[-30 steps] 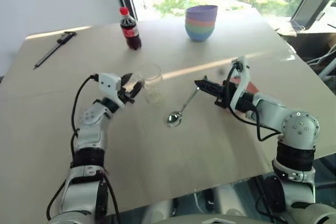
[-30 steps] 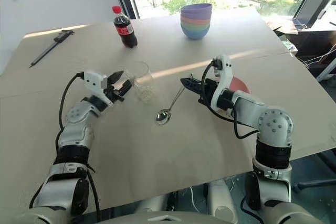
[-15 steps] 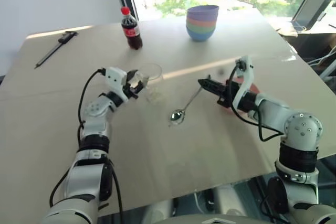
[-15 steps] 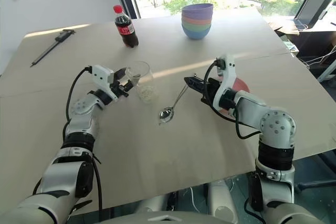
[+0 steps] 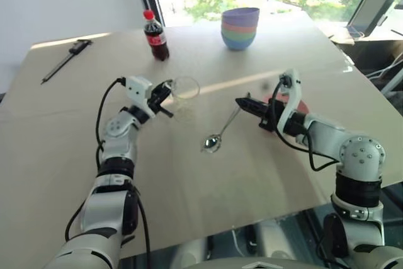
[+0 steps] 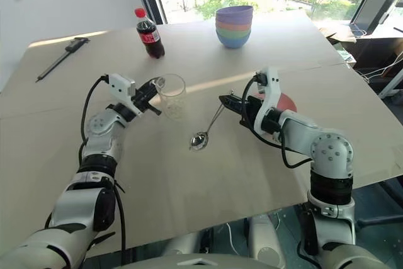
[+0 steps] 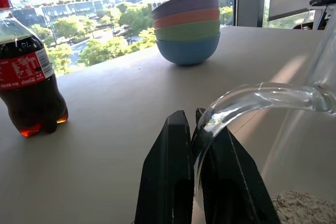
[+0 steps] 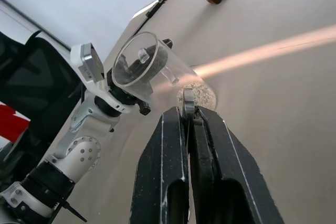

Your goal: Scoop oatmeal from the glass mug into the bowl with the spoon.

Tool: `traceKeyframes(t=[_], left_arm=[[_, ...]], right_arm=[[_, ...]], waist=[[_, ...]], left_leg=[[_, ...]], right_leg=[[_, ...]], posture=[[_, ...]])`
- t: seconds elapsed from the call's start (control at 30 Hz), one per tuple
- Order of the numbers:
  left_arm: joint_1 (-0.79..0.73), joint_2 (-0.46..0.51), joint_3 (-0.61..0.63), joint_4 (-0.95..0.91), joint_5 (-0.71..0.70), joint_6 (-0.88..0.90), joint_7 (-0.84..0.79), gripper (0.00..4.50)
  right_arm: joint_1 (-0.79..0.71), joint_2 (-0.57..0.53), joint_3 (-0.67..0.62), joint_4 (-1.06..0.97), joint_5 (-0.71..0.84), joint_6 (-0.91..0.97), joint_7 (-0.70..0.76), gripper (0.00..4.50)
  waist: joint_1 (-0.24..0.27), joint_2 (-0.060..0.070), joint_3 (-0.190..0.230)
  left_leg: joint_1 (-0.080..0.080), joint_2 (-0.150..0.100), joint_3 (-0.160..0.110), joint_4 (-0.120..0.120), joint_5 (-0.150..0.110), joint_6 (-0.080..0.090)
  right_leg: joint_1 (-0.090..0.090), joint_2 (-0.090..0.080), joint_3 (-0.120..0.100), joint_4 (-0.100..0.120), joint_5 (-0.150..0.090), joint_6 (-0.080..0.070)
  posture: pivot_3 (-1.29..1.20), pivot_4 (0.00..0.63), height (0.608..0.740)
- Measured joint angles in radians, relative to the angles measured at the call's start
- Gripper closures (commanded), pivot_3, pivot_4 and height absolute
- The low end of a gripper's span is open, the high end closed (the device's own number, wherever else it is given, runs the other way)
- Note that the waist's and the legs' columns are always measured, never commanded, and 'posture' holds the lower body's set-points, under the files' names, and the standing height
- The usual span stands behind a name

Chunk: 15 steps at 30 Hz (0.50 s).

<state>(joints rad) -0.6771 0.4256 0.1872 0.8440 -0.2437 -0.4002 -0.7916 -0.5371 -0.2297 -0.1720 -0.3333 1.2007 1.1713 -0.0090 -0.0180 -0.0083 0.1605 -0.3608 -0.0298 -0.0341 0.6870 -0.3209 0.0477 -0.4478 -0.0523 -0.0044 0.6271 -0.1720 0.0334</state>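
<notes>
While both grippers grip their things, the glass mug (image 6: 171, 94) and spoon (image 6: 208, 127) sit mid-tabletop (image 6: 208, 181).

A Coca-Cola bottle (image 7: 27, 74) with a red label stands at the far side, near stacked purple, orange, green and blue bowls (image 6: 233, 26). Left gripper (image 7: 195, 129): fingers pinched shut on the mug's clear handle; oatmeal (image 7: 302, 207) lies in its base. Right gripper (image 8: 187, 116): fingers closed on the spoon's handle, its scoop resting on the tabletop. The pink bowl (image 6: 284, 101) is mostly hidden behind the right arm.

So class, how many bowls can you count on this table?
5: four in the stack of bowls at the far edge, and one pink bowl partly hidden behind the right arm. Others may be hidden within the stack.
</notes>
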Motion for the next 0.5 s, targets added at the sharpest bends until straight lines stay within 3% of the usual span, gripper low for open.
traceKeyframes(t=[0.2,0.37,0.5], left_arm=[[0.064,-0.005,0.001,-0.094,-0.028,0.030,0.013,4.49],[0.180,-0.024,-0.001,-0.291,-0.034,0.087,0.077,4.49],[0.255,-0.047,-0.023,-0.446,-0.021,0.162,0.142,4.49]], right_arm=[[-0.146,-0.064,-0.038,0.070,0.002,-0.023,0.013,4.50],[-0.335,-0.137,-0.060,0.173,-0.020,-0.054,0.057,4.50],[-0.420,-0.117,-0.036,0.177,-0.031,-0.085,0.107,4.50]], waist=[[0.000,0.000,0.000],[0.000,0.001,0.000],[0.006,0.001,0.000]], left_leg=[[0.000,0.000,0.000,0.000,0.000,0.000],[-0.002,0.000,0.001,-0.001,0.000,-0.001],[-0.003,0.001,0.000,-0.002,0.001,-0.002]], right_leg=[[0.000,0.000,0.000,0.000,0.000,0.000],[-0.002,-0.003,0.001,-0.002,0.000,0.000],[-0.002,-0.004,0.000,-0.005,0.000,0.000]], posture=[[0.00,0.150,0.740],[0.00,0.150,0.740],[0.00,0.150,0.740]])
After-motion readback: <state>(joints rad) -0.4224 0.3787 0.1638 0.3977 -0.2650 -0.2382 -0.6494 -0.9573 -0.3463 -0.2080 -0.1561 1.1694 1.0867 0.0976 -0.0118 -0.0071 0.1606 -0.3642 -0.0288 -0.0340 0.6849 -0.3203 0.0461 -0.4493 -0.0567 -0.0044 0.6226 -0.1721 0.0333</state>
